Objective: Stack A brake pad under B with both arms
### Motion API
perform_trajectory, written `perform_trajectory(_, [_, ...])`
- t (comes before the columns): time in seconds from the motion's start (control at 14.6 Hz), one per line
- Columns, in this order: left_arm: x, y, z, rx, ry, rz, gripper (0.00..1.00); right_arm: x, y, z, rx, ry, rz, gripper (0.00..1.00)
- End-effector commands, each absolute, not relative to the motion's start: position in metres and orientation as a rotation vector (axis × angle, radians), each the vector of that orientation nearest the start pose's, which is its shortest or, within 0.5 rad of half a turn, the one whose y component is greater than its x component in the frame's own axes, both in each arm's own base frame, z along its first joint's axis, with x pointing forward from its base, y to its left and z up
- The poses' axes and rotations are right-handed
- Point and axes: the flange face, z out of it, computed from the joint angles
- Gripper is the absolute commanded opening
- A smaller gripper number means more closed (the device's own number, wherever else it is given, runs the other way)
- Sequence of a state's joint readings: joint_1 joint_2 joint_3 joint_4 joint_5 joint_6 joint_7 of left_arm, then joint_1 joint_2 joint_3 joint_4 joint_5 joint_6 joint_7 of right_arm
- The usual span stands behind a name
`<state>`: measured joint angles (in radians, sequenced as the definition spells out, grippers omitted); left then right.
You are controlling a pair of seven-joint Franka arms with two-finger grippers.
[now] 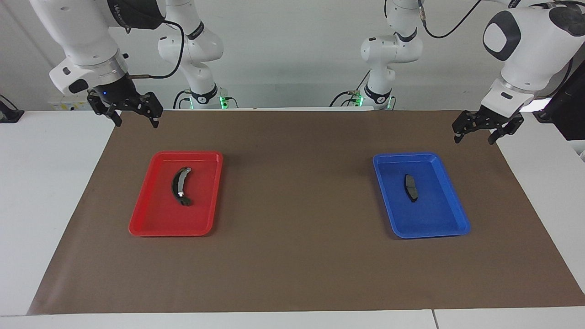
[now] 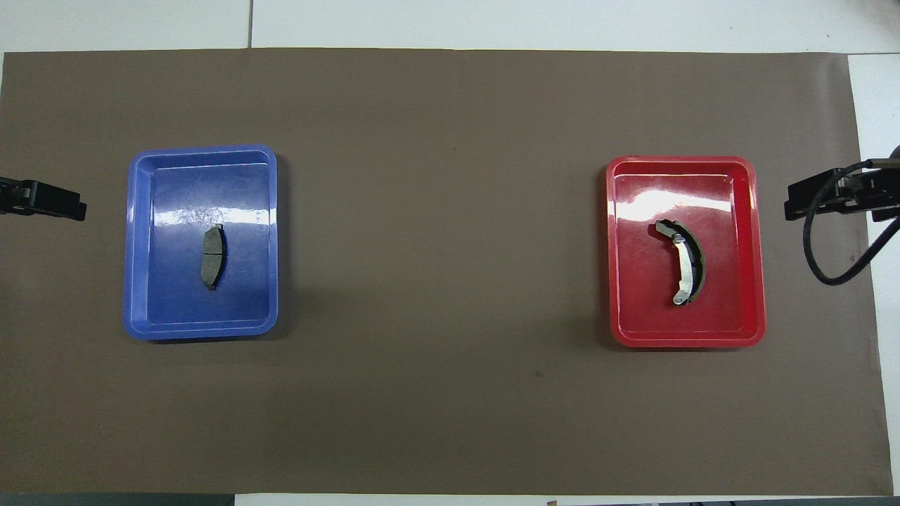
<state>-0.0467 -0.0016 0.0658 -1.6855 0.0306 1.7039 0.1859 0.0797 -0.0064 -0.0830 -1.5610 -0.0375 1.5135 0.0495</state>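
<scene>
A brake pad (image 1: 411,187) in blue tray (image 1: 452,214); B (image 1: 180,186) in red tray (image 1: 151,219). Left claw (image 1: 486,131) spread, empty, over mat (image 1: 292,256) edge; right claw (image 1: 135,116) likewise.

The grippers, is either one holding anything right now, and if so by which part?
Nothing is held. The left gripper and right gripper hang open and empty above the mat's ends. The short pad and the crescent piece lie in their trays.

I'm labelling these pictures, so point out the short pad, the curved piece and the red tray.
Short pad (image 2: 213,257): overhead view, middle of its dark face.
Curved piece (image 2: 684,264): overhead view, on its silvery strip.
Red tray (image 1: 142,214): facing view, bare floor near one corner.
</scene>
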Motion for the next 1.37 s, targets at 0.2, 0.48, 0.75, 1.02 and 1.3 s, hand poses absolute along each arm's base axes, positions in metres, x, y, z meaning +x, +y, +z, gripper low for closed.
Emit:
perform_trajectory(0.2, [0.556,0.013,0.582,-3.105,0.284,-0.013,1.00,0.542,-0.009,0.629,-3.180,0.073,0.072,1.00])
perform_trajectory(0.48, [0.556,0.011,0.583,-3.105,0.274,-0.018,1.00,0.541,-0.009,0.629,-3.180,0.073,0.075,1.00])
perform_trajectory(0.75, [0.556,0.011,0.583,-3.105,0.272,-0.022,1.00,0.541,-0.009,0.629,-3.180,0.071,0.075,1.00])
perform_trajectory(1.02, [0.557,0.011,0.581,-3.105,0.270,-0.027,1.00,0.541,-0.009,0.629,-3.180,0.071,0.075,1.00])
perform_trajectory(1.3, [0.552,0.001,0.549,-3.097,0.310,-0.109,0.99,0.541,-0.010,0.628,-3.180,0.073,0.077,1.00])
